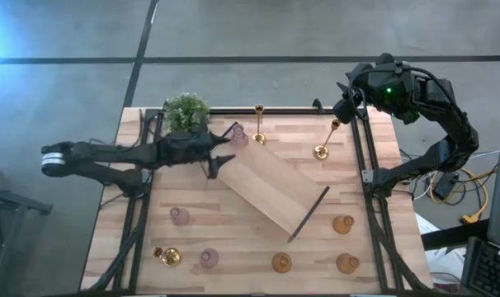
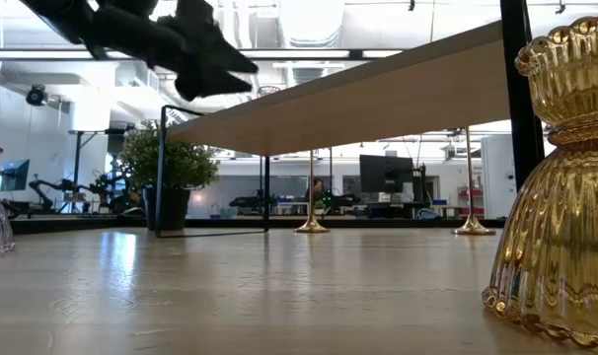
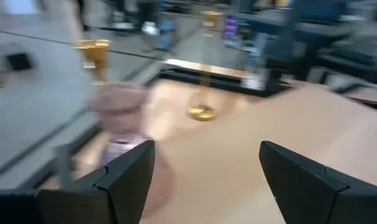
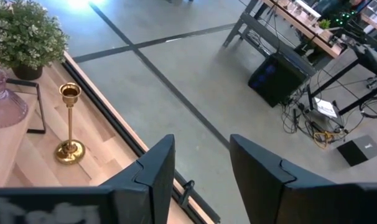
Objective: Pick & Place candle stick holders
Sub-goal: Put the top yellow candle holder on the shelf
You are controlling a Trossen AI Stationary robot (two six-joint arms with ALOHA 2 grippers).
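Two tall gold candle stick holders stand at the far side, one point(image 1: 258, 124) upright and one point(image 1: 324, 140) nearer the right. A pink glass holder point(image 1: 236, 134) stands on the wood tray's far left end. More pink holders point(image 1: 179, 216) point(image 1: 209, 257), amber ones point(image 1: 342, 223) point(image 1: 281, 262) point(image 1: 347, 262) and a short gold one point(image 1: 167, 256) stand along the near side. My left gripper point(image 1: 224, 155) point(image 3: 207, 174) is open and empty above the tray's left end, next to the pink holder point(image 3: 120, 124). My right gripper point(image 1: 342, 106) point(image 4: 201, 162) is open and empty over the table's far right corner.
The long light-wood tray point(image 1: 271, 190) lies slantwise across the table's middle, raised on its black handles point(image 2: 210, 168). A green potted plant point(image 1: 186, 111) stands at the far left. A black frame point(image 1: 361, 148) runs along the table's edges. An amber holder point(image 2: 560, 187) stands close to the low camera.
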